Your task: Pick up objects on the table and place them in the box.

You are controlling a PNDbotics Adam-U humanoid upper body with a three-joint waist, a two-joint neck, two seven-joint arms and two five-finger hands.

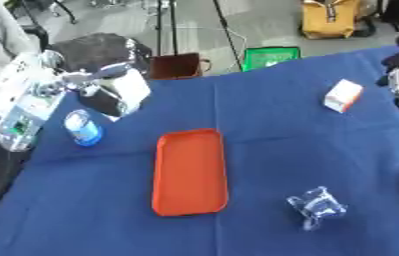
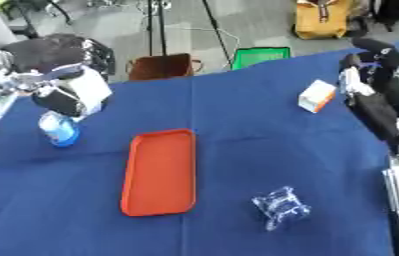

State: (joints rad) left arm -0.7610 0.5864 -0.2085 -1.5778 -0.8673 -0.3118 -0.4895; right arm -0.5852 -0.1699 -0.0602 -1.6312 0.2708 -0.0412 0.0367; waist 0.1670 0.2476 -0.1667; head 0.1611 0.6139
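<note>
A flat orange tray (image 1: pixel 189 172) lies in the middle of the blue table (image 1: pixel 281 140). A small blue can (image 1: pixel 83 128) stands to its upper left. My left hand (image 1: pixel 106 97) hangs just above and behind the can, apart from it; its shape is blurred. A white box with an orange side (image 1: pixel 342 95) sits at the far right. A crumpled clear plastic piece (image 1: pixel 318 206) lies right of the tray's near end. My right hand (image 2: pixel 367 65) hangs above the table's right edge, close to the white box.
My left arm, with its clear and white casing, is at the table's left edge. Beyond the far edge, on the floor, are a brown box (image 1: pixel 176 65), a green item (image 1: pixel 271 57) and a yellow backpack (image 1: pixel 329 17).
</note>
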